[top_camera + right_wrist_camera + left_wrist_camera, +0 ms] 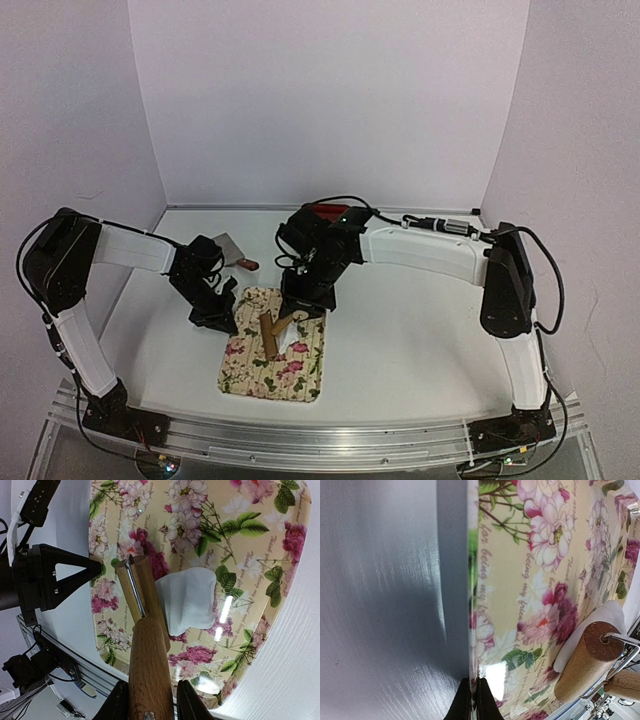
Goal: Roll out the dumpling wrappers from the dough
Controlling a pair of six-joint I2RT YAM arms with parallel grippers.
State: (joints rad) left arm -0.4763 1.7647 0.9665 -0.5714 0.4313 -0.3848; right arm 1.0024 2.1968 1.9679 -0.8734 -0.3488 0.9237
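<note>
Soft white dough (192, 602) lies as a ragged flattened piece on the floral mat (250, 560). A wooden rolling pin (142, 595) rests with its roller on the dough's edge. My right gripper (151, 696) is shut on the pin's wooden handle. In the top view the right gripper (298, 303) stands over the mat (250, 365), with the pin (269, 333) and dough (293, 343) below it. My left gripper (472, 700) is shut on the mat's left edge, partway along it. No dumpling wrappers are in view.
A metal scraper (233, 248) with a reddish handle lies on the white table (420, 340) behind the left gripper. A red object (326, 212) sits behind the right arm. White walls close in the back and sides. The table's metal rail (320, 440) runs along the front.
</note>
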